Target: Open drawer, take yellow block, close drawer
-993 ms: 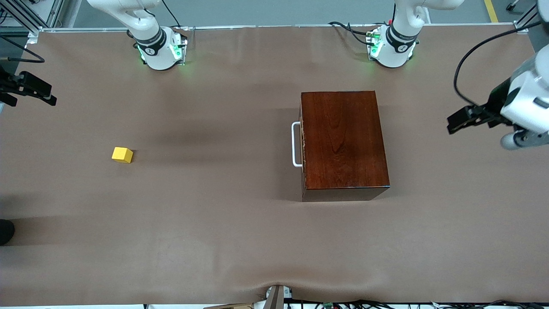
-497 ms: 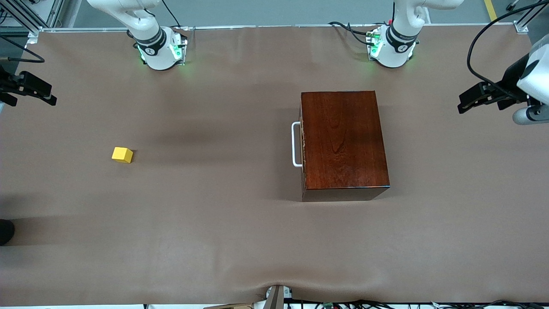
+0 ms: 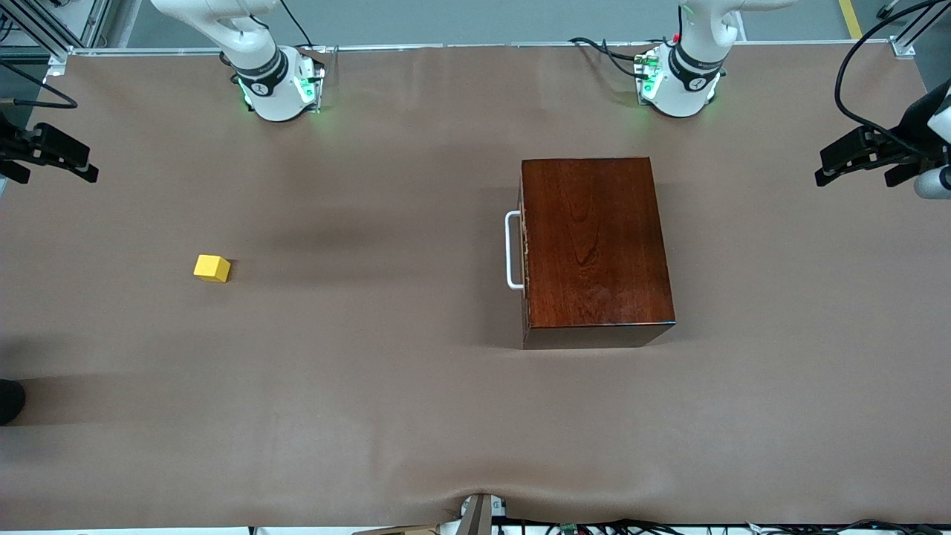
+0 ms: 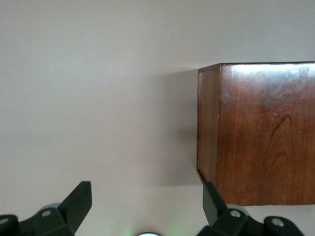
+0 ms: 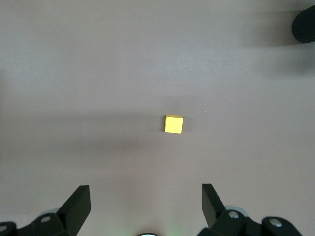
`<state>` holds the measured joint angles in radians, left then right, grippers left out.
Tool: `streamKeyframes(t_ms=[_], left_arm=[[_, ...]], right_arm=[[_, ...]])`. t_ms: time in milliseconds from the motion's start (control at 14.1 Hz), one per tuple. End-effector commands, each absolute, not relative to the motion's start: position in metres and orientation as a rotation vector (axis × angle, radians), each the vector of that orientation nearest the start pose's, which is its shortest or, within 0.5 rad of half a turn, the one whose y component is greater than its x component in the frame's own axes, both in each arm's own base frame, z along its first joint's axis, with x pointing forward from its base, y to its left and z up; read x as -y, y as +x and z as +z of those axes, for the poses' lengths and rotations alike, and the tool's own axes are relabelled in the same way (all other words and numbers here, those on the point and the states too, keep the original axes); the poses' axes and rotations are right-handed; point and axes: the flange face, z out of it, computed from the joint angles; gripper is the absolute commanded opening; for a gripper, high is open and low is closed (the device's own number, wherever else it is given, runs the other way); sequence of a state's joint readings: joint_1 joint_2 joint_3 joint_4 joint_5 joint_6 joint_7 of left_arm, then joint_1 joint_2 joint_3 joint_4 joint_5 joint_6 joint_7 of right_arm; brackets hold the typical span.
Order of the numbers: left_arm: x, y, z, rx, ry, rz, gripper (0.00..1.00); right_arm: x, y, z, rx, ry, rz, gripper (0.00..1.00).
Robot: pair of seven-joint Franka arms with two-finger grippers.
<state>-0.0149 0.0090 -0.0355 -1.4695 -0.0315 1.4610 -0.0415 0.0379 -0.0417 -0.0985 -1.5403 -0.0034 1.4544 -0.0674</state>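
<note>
brown covered table (image 3: 371, 416) bears wooden box (image 3: 594, 245) and yellow block (image 3: 212, 268).

One yellow block (image 3: 212, 268), one drawer (image 3: 523, 253), two claws (image 3: 847, 157).

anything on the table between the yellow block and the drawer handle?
Nothing: in the front view only bare brown table cover lies between the yellow block and the drawer's white handle. The drawer is shut.
</note>
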Motion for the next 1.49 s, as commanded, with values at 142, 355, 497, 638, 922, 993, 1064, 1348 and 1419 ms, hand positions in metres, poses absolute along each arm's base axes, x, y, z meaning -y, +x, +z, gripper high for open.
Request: streamKeyframes(t_ms=[142, 355, 497, 638, 922, 993, 1064, 1348, 1419], left_arm=[[0.0341, 0.5284, 0.6621, -0.065, -3.119, -0.032, 1.0], [0.0353, 0.5262, 0.6601, -0.076, -3.115, -0.006, 1.0], [0.0327, 0.5249, 0.6596, -0.08, -3.115, 0.013, 1.0], [0.031, 0.5248, 0.6609, -0.08, -3.115, 0.011, 1.0], [0.0271, 0.5269, 0.6613, -0.096, -3.111, 0.009, 1.0], [0.0256, 0.5299, 0.6635, -0.096, -3.098, -0.001, 1.0], [0.0255, 0.5318, 0.6653, -0.095, -3.091, -0.009, 1.0], [0.0279, 0.5323, 0.6676, -0.104, -3.09, -0.014, 1.0], [0.0296, 0.5317, 0.6672, -0.109, -3.09, -0.007, 1.0]], right_arm=[[0.0358, 0.5283, 0.6533, -0.015, -3.154, 0.081, 1.0], [0.0375, 0.5282, 0.6526, -0.02, -3.154, 0.084, 1.0], [0.0374, 0.5279, 0.6523, -0.02, -3.153, 0.089, 1.0], [0.0374, 0.5279, 0.6523, -0.02, -3.153, 0.089, 1.0], [0.0374, 0.5279, 0.6523, -0.02, -3.153, 0.089, 1.0], [0.0374, 0.5279, 0.6516, -0.02, -3.153, 0.091, 1.0], [0.0374, 0.5279, 0.6516, -0.02, -3.153, 0.091, 1.0], [0.0374, 0.5279, 0.6516, -0.02, -3.153, 0.091, 1.0], [0.0383, 0.5278, 0.6516, -0.022, -3.153, 0.091, 1.0]])
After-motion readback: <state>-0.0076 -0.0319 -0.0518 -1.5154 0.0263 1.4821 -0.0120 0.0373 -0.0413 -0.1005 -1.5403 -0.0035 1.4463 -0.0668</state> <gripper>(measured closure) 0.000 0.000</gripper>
